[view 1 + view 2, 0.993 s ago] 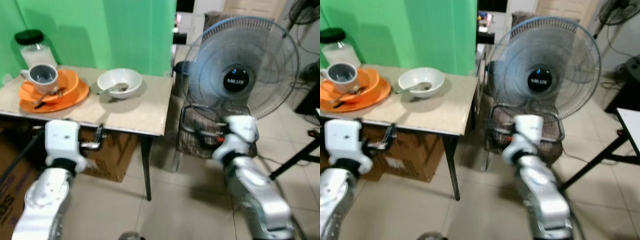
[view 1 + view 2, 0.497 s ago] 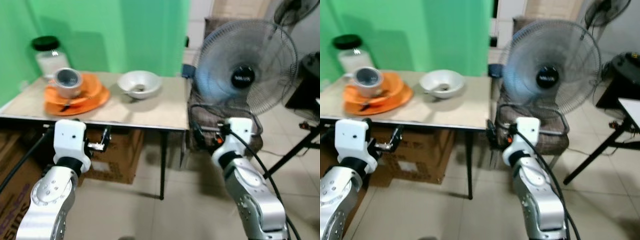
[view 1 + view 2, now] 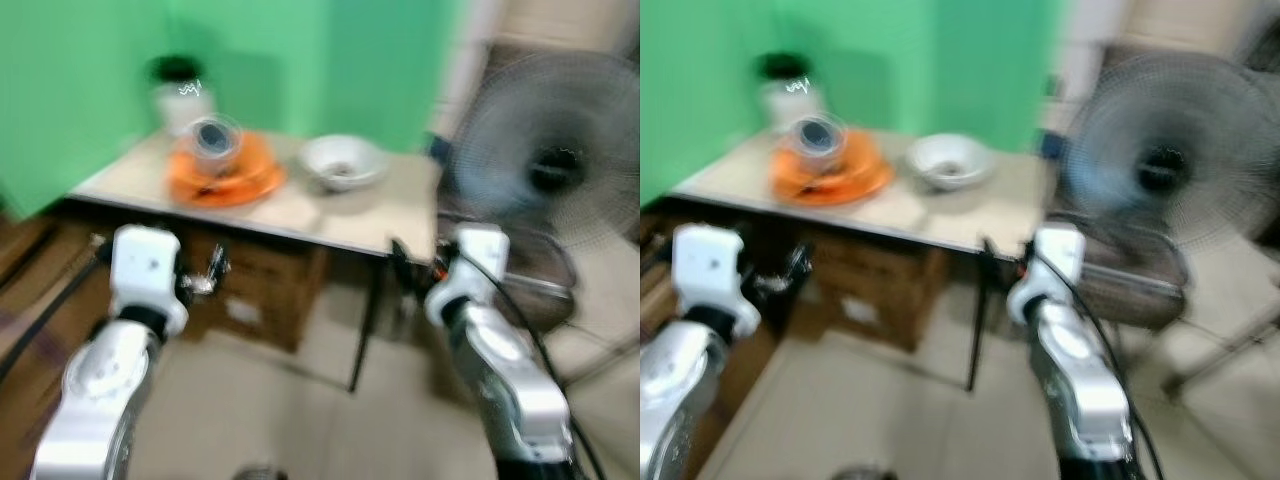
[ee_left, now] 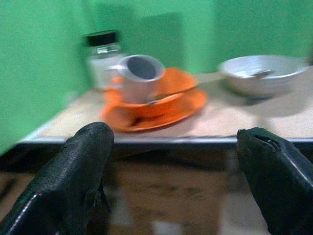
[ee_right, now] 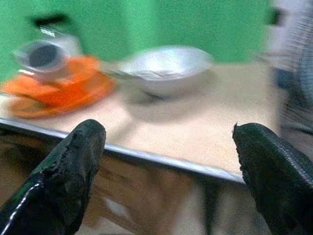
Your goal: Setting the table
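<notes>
A beige table (image 3: pixel 300 215) stands against a green wall. On it lies an orange plate (image 3: pixel 225 180) with an orange bowl, and a grey cup (image 3: pixel 211 140) tilts inside that bowl with a spoon. A white bowl (image 3: pixel 343 162) with a spoon in it sits to the right of the plate. A black-lidded jar (image 3: pixel 177 92) stands behind them. My left gripper (image 4: pixel 176 181) is open before the table's front edge, facing the orange plate (image 4: pixel 161 105). My right gripper (image 5: pixel 168 171) is open too, held before the table edge near the white bowl (image 5: pixel 164 68). The head views are blurred.
A large standing fan (image 3: pixel 555 170) sits on a chair to the right of the table. Cardboard boxes (image 3: pixel 265 290) are stored under the table. Tiled floor (image 3: pixel 300 420) stretches in front.
The whole picture has shifted, so the camera has turned and the table sits more central. Both grippers stay open and above table height before the table edge.
</notes>
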Controlling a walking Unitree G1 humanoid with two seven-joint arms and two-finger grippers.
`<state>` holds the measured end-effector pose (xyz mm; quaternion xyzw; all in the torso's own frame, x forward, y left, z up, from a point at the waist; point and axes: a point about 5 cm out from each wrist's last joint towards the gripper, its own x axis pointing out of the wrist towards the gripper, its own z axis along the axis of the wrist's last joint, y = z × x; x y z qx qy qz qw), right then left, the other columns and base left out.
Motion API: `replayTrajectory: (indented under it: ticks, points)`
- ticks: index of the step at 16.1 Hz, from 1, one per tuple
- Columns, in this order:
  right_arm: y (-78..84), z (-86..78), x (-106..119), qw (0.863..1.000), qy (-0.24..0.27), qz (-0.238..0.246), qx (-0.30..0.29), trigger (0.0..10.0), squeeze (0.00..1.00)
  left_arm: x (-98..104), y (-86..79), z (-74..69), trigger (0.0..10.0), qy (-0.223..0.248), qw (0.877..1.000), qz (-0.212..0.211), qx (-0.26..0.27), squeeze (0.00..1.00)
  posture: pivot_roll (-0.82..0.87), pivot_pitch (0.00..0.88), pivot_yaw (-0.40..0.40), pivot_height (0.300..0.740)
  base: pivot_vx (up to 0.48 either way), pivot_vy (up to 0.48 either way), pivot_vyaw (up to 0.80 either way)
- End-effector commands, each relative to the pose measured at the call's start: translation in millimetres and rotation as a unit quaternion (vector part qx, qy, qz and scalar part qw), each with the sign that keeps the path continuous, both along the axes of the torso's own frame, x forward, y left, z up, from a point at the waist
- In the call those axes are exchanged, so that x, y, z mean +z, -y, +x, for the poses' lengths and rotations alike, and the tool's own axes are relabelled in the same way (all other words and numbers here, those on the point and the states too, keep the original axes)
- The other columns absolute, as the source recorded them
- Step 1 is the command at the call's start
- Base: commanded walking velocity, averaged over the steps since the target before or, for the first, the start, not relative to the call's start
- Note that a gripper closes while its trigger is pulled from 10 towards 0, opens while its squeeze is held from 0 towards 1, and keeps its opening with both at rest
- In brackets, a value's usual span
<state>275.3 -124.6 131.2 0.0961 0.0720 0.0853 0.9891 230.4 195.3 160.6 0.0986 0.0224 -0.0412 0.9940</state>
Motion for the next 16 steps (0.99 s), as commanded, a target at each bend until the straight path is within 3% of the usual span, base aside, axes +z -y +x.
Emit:
replayTrajectory:
  ticks: [1, 4, 5, 6, 7, 11, 16]
  points:
    - [8.0, -0.7, -4.5, 1.000, -0.009, -0.007, -0.011, 10.0, 1.00, -1.0, 1.9, 0.0, 10.0, -0.004, 1.000, 0.003, -0.006, 0.00, 0.16, 0.000, 0.014, 0.740, 0.345, 0.000, 0.00]
    - [9.0, -0.6, -6.1, 1.000, -0.010, -0.004, -0.007, 10.0, 1.00, -0.2, 0.8, 0.3, 10.0, -0.005, 1.000, 0.008, -0.008, 0.00, 0.17, 0.000, 0.016, 0.740, 0.347, 0.000, 0.00]
    - [10.7, 2.1, -5.6, 1.000, -0.009, -0.006, -0.007, 10.0, 0.77, 1.7, 0.5, 1.3, 10.0, -0.004, 1.000, 0.011, -0.011, 0.00, 0.17, 0.000, 0.016, 0.740, 0.345, 0.000, 0.00]
    - [12.2, 4.1, -5.3, 1.000, -0.009, -0.009, -0.009, 10.0, 0.68, 1.9, 0.7, 1.4, 10.0, -0.004, 1.000, 0.014, -0.014, 0.00, 0.17, 0.000, 0.015, 0.740, 0.345, 0.000, 0.00]
    - [13.0, 6.1, -4.0, 1.000, -0.006, -0.009, -0.012, 10.0, 0.00, 1.9, 2.2, 1.3, 10.0, -0.004, 1.000, 0.013, -0.026, 0.00, 0.17, 0.000, 0.015, 0.740, 0.349, 0.000, 0.00]
    - [10.9, 12.9, 1.8, 1.000, 0.005, -0.002, -0.017, 10.0, 0.00, 8.8, 14.0, 2.2, 10.0, 0.010, 0.997, 0.005, -0.077, 0.00, 0.17, 0.000, 0.016, 0.740, 0.349, 0.000, 0.00]
    - [13.7, 18.7, 14.7, 0.999, 0.032, 0.012, -0.027, 10.0, 0.00, 18.1, 11.6, 9.5, 10.0, 0.025, 0.997, 0.006, -0.073, 0.00, 0.16, 0.000, 0.025, 0.740, 0.358, 0.000, 0.00]
